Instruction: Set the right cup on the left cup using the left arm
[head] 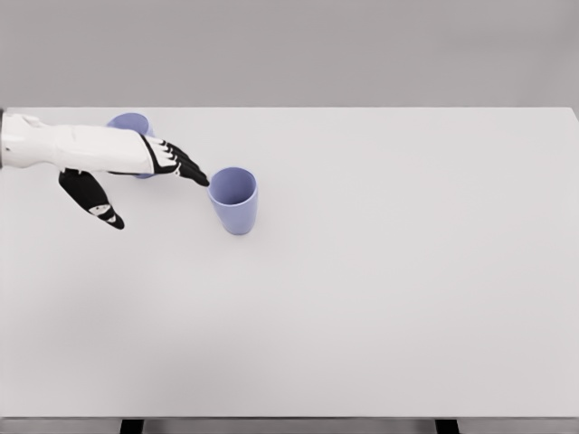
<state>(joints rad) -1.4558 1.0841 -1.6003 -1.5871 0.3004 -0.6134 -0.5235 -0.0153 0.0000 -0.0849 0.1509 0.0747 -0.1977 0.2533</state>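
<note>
Head view, single frame. Left arm enters from the left edge, reaching rightward over the white table (380,298). Left hand (136,172) is extended flat, its black fingers (185,168) stretched out toward the right and holding nothing; the thumb (95,201) hangs down and apart from the rest. Right cup (234,200): lavender-blue, upright, mouth open upward, standing on the table left of centre. It lies just beside the fingertips, on their right; the tips reach close to its rim on the left side, and whether they actually touch it cannot be told from this angle. No finger wraps the cup wall. Left cup (131,122): same lavender-blue colour, farther back and to the left, largely hidden behind the white forearm and wrist; only part of its rim and a sliver of its lower body show, so its posture is not clear. The two cups stand apart, with the hand between them. Count: two cups, one arm in view, one table. Right arm does not appear in the frame.
</note>
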